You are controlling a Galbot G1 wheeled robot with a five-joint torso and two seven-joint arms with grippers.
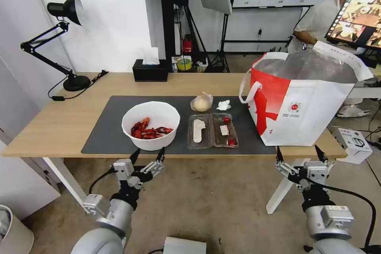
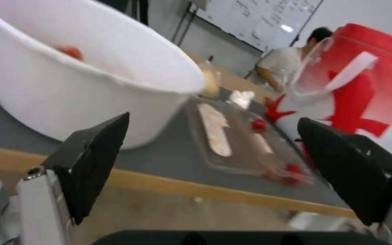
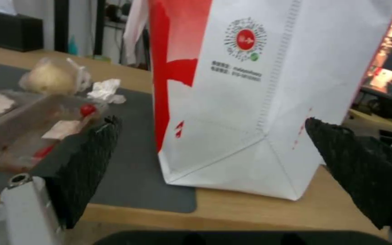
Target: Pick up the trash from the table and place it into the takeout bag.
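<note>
On the dark mat of the table [image 1: 55, 127] stand a white bowl [image 1: 151, 125] of red crayfish shells, a clear hinged tray [image 1: 212, 130], a small clear bag with a beige lump [image 1: 201, 103] and a crumpled white tissue [image 1: 224, 105]. The white-and-red takeout bag [image 1: 305, 99] stands upright at the table's right end, mouth up. My left gripper [image 1: 148, 154] hangs open just before the table's front edge, below the bowl [image 2: 82, 75]. My right gripper [image 1: 300, 152] is open too, below the front edge under the bag [image 3: 259, 85].
A black tissue box [image 1: 150, 70] and a black desk lamp [image 1: 59, 43] stand along the table's far side. A person sits at a monitor behind the bag. A white box [image 1: 353, 143] lies on the floor at right.
</note>
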